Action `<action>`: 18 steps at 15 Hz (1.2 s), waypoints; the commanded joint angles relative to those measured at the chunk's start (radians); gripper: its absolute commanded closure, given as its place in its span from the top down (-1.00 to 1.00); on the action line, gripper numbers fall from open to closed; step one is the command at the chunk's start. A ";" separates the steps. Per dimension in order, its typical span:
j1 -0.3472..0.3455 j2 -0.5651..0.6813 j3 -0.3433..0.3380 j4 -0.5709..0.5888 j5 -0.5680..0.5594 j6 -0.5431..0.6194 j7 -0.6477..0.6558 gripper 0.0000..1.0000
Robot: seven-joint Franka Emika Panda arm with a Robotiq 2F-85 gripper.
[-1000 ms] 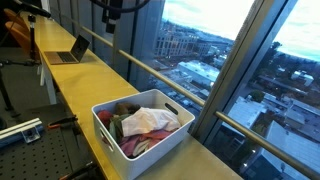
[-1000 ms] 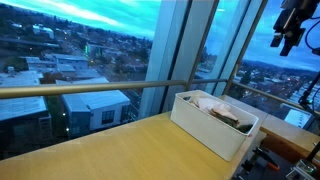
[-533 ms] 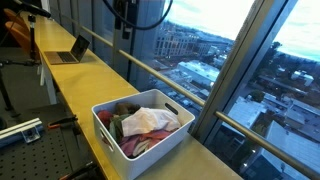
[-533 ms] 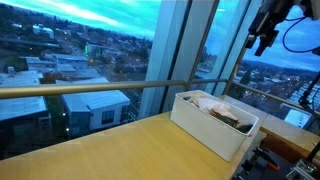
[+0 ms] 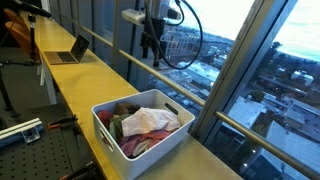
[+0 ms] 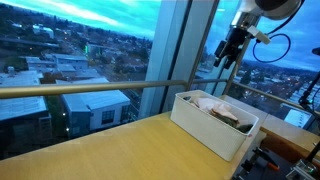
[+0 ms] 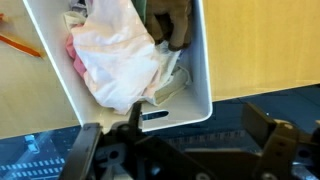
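Observation:
A white plastic bin [image 5: 106, 128] [image 6: 205, 131] [image 7: 201, 60] stands on the long wooden counter [image 5: 70, 85] by the window. It is full of clothes, with a white cloth [image 5: 150, 121] [image 7: 115, 50] on top and pink and dark pieces beside it. My gripper [image 5: 151, 46] [image 6: 226, 54] [image 7: 180, 150] hangs high in the air above and behind the bin, touching nothing. Its jaws stand wide apart and empty. In the wrist view the bin lies below, and two dark fingers show, at the lower left and lower right.
An open laptop [image 5: 72, 49] sits farther along the counter. A metal railing [image 5: 180, 85] [image 6: 90, 88] and tall window panes run along the counter's far side. An orange object [image 7: 20, 45] lies on the wood beside the bin.
The arm has swung along the window toward the bin and come down a little. The jaws stay wide apart.

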 commanded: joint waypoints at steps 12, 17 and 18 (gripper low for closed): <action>-0.096 0.419 -0.046 0.138 0.021 0.257 -0.119 1.00; -0.095 0.488 -0.055 0.137 0.013 0.239 -0.112 1.00; -0.098 0.504 -0.060 0.138 0.010 0.234 -0.111 1.00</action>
